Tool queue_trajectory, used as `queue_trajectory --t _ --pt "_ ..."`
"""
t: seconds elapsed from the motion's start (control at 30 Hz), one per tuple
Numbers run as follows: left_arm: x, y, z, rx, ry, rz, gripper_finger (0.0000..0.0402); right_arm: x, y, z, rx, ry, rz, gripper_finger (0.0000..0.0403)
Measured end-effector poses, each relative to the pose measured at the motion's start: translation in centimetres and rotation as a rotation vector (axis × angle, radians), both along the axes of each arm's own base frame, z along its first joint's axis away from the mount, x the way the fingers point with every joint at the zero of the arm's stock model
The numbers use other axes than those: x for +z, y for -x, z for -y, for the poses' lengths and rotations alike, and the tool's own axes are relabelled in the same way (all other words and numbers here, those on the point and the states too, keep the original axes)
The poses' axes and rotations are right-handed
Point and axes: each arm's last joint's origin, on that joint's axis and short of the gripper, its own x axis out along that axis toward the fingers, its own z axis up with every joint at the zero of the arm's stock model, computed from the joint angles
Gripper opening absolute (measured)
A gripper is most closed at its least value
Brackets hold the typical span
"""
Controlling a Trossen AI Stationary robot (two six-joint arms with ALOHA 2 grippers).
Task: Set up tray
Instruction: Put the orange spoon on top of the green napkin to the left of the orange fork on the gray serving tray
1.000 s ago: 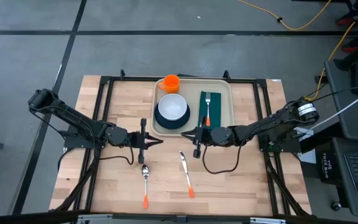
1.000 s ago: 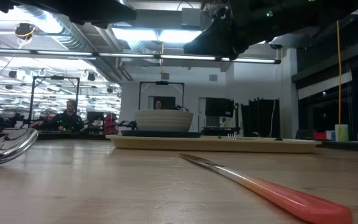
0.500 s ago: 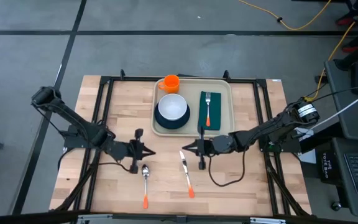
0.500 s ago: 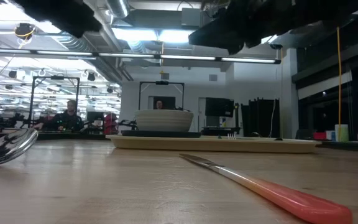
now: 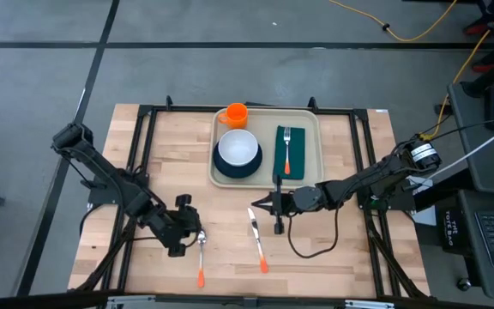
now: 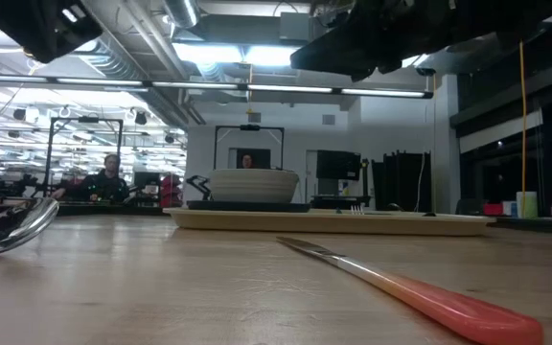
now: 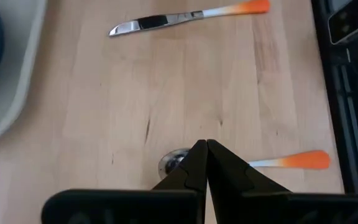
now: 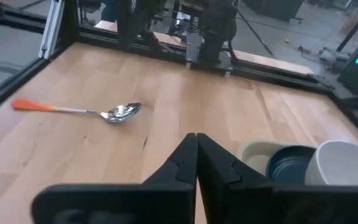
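The beige tray (image 5: pixel 268 120) lies at the table's far middle. It carries a dark blue plate with a white bowl (image 5: pixel 237 149), an orange cup (image 5: pixel 235 114), and a green napkin (image 5: pixel 298 153) with a fork (image 5: pixel 286 151) on it. A spoon (image 5: pixel 201 254) and a knife (image 5: pixel 257 240), both orange-handled, lie on the bare wood nearer me. My left gripper (image 5: pixel 197 230) hangs shut above the spoon's bowl (image 7: pixel 171 163); the low view shows it well clear of the table. My right gripper (image 5: pixel 256 204) is shut, hovering above the knife's blade tip, just near of the tray.
Black frame rails (image 5: pixel 141 154) run along the table's left and right sides. Bare wood (image 5: pixel 333 249) lies near and right of the knife. The low view shows people seated in the room far behind the table.
My left gripper has swung from beside the tray's left edge toward the table's near edge and turned, ending over the spoon's bowl. My right gripper moved a short way toward the near edge, off the tray's rim, then held still. The cutlery and tray have not moved.
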Motion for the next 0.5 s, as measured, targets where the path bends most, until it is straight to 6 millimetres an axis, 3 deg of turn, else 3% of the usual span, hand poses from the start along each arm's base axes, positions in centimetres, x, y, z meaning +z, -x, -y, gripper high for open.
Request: queue_trajectory --t 0.17,0.5 --pt "-0.05 -0.07 0.00 0.029 0.007 0.005 0.0003 0.09 -0.18 0.54 -0.015 0.005 0.009 0.0018" --pt "0.12 -0.39 -0.58 0.056 -0.147 0.086 0.0012 0.11 -0.19 0.60 -0.015 0.005 0.009 0.0009"
